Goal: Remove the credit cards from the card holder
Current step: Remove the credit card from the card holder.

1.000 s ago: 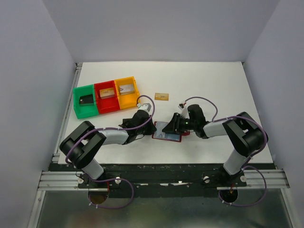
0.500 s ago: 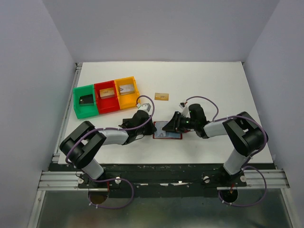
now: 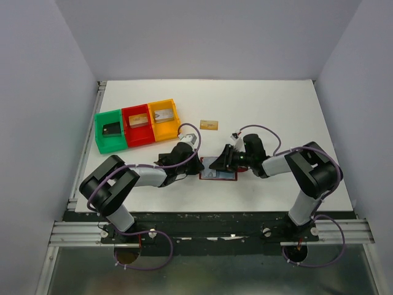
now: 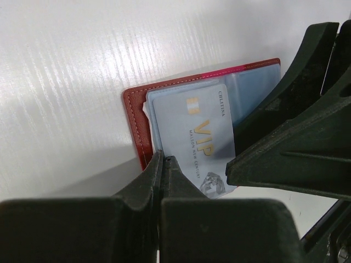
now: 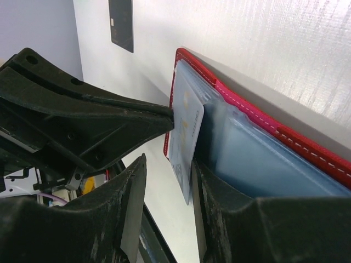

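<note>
1. I see the card holder lying open and flat: a maroon cover with pale stitching and light blue pockets. A silver-grey card with gold "VIP" lettering sits on its left half.
2. From above, the holder's long side runs left to right across the table. It lies near the front edge, between my two arms. On the right wrist view, one edge of the card is tilted up off its pocket.
3. The left gripper is closed on the holder's edge by the card's corner.
4. The right gripper has its jaws partly apart, astride the raised card edge. I cannot tell whether they touch it.
5. Both grippers crowd over the holder. Bare table lies behind. A gold-orange card rests well apart, and the green tray, red tray and yellow tray are farther left.
</note>
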